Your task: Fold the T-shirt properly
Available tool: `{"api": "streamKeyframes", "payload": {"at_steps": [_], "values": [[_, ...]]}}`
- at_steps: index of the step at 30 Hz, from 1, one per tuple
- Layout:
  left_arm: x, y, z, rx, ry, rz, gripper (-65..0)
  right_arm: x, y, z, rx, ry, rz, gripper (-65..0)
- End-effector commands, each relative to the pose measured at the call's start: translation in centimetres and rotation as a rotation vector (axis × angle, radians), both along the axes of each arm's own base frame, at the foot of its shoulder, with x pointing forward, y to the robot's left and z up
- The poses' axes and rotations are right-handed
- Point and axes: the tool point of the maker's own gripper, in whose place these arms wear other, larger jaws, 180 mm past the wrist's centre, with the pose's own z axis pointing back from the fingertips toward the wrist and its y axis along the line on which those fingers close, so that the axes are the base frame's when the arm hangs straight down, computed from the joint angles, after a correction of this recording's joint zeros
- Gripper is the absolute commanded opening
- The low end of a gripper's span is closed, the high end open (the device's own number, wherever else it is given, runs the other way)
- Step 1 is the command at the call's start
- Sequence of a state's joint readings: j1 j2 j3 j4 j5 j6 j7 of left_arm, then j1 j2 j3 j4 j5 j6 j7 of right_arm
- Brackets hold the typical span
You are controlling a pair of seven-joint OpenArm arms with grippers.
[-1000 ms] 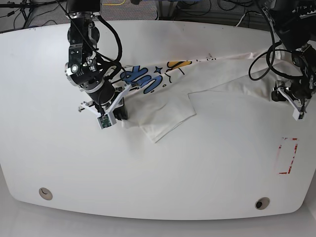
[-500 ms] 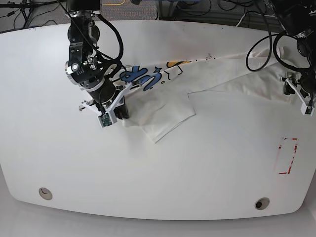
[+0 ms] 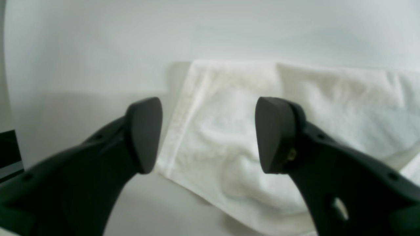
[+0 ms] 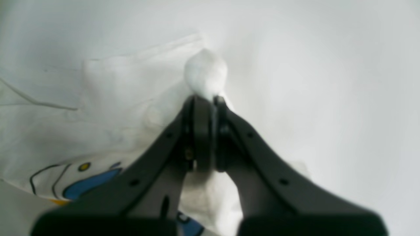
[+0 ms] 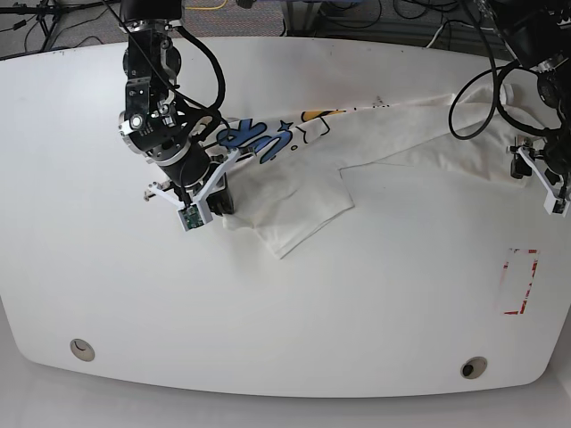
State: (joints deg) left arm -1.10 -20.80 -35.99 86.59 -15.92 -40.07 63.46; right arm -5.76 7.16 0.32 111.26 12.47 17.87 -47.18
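While the right gripper [image 4: 206, 98] is pinching a bunch of the shirt [image 5: 303, 178] lying stretched across the table [image 5: 268, 321], the left gripper [image 3: 208, 134] is hanging wide above its hem, probably needing to regrasp.

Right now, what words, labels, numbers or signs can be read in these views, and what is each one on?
"UP": blue bubble letters on the T-shirt, seen upside down in the base view; this reading is uncertain.
Orange-yellow bubble letters beside them: folded over, not readable.
Red rectangular outline on the table near its right edge: a mark only, no text.
Wrist views: only bits of blue and yellow print, no legible text.
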Motion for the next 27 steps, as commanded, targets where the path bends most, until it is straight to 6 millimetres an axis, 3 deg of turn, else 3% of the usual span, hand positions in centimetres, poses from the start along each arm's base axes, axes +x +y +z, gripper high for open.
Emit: {"api": "streamKeyframes", "payload": {"at_steps": [1, 5, 13, 21, 27], "values": [[1.2, 0.8, 1.7, 0.013, -0.056, 0.004, -21.6, 0.7, 0.0, 1.5, 0.014, -0.053, -0.002, -64.2], [2.0, 1.2, 3.0, 0.006, -0.097, 0.019, -21.7, 0.7, -0.1, 1.5, 0.014, -0.057, -0.006, -64.0], [3.0, 1.5, 3.5, -0.018, -0.12, 0.026, -23.0, 0.6, -0.1, 1.4, 0.014, -0.053, -0.008, -64.0], [3.7, 2.2, 2.6, -0.041, -0.1, 0.037, -29.7, 0.6, 0.0, 1.5, 0.013, -0.054, -0.001, -64.0], [3.8, 2.5, 2.6, -0.058, -0.128, 0.048, -29.8, 0.5, -0.2, 1.3, 0.009, -0.047, -0.006, -64.1]]}}
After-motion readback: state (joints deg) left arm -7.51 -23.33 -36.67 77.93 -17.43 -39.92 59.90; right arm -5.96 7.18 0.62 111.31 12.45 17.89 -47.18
